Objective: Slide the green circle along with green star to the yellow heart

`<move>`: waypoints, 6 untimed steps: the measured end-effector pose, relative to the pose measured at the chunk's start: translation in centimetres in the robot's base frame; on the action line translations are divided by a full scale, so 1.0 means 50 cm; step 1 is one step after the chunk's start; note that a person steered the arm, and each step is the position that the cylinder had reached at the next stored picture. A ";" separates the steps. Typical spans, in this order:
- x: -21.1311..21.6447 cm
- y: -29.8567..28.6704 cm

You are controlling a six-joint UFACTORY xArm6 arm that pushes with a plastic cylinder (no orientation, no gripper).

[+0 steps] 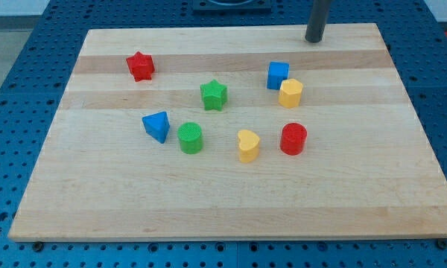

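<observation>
At the view's top, my tip (314, 39) — far from green circle (190, 138).

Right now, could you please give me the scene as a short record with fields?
tip: my tip at the view's top right, clear of all blocks
green circle: right of blue triangle
green star: above the circle
yellow heart: left of red cylinder
contact: none

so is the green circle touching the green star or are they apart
Apart. The green circle sits below and to the view's left of the green star, with bare board showing between them. My tip is far off, near the view's top.
</observation>
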State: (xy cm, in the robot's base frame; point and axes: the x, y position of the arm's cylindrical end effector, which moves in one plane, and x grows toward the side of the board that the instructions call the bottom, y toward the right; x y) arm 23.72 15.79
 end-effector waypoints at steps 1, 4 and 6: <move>0.080 -0.016; 0.212 -0.116; 0.212 -0.253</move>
